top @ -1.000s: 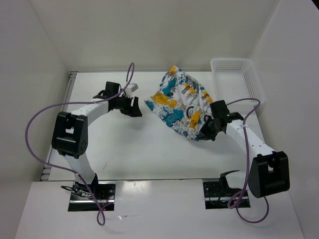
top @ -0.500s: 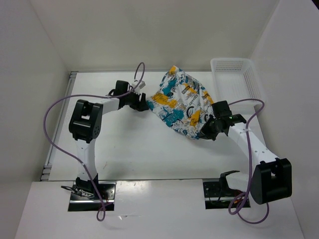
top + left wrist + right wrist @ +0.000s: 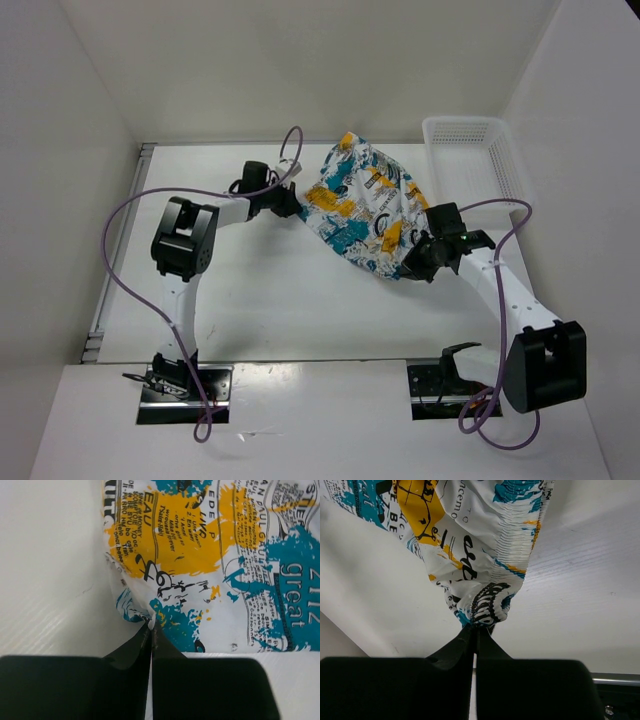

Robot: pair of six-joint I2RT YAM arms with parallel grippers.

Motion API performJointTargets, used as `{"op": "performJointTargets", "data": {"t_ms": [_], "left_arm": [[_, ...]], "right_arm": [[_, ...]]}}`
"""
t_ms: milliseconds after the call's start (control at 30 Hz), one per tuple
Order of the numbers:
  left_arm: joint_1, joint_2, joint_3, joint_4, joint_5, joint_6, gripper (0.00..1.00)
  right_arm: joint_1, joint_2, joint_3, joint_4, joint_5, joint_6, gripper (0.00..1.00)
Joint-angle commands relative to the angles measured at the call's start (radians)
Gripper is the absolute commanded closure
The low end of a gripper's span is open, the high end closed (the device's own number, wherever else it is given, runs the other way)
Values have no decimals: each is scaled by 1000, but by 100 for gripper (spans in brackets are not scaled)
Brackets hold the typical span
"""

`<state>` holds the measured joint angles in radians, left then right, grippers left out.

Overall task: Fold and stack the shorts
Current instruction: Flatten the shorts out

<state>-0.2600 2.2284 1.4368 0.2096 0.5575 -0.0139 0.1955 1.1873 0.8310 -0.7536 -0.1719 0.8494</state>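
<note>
left end effector (image 3: 151, 625) reached shorts (image 3: 220, 555) (now pinching an edge)

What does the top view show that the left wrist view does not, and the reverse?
Only the top view: the basket at the far right, and the right gripper shut on a near corner of the shorts. Only the left wrist view: readable print. Both: the left gripper, jaws closed on a fabric edge, the shorts and the white table.

Bright, even overhead light — soft pale shadows beside the shorts (image 3: 365, 215), print crisp in wrist views
</note>
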Motion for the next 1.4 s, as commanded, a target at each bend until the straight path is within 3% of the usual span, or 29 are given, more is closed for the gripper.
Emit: {"op": "performJointTargets", "data": {"t_ms": [0,67,400,667,833,933,967,1000,1067,1133,1367], "left_arm": [[-10,39,4,-120,-22,14,100],[17,-11,4,-157,-59,14,100],[301,-433,-370,-217,-100,14,100],[419,-815,-617,-510,-134,14,100],[452,-851,-678,-536,-113,14,99],[452,-802,-687,-526,-79,14,71],[452,-802,-687,-526,-79,14,62],[452,-802,-687,-526,-67,14,45],[452,-802,-697,-536,-67,14,37],[452,-826,-708,-556,-67,14,28],[461,-770,-747,-518,-27,14,18]], "right_arm": [[-2,-34,3,13,14,16,99],[-2,-34,3,13,5,7,99],[108,4,-6,65,-28,-3,99],[213,169,3,59,-54,-4,99],[243,213,-32,60,-54,14,80],[243,253,-32,92,-54,25,61],[243,253,-21,106,-54,34,49],[243,264,-21,115,-54,34,44],[243,255,-21,132,-54,43,31],[243,232,-21,143,-54,65,25],[243,170,-82,171,-77,97,19]]}}
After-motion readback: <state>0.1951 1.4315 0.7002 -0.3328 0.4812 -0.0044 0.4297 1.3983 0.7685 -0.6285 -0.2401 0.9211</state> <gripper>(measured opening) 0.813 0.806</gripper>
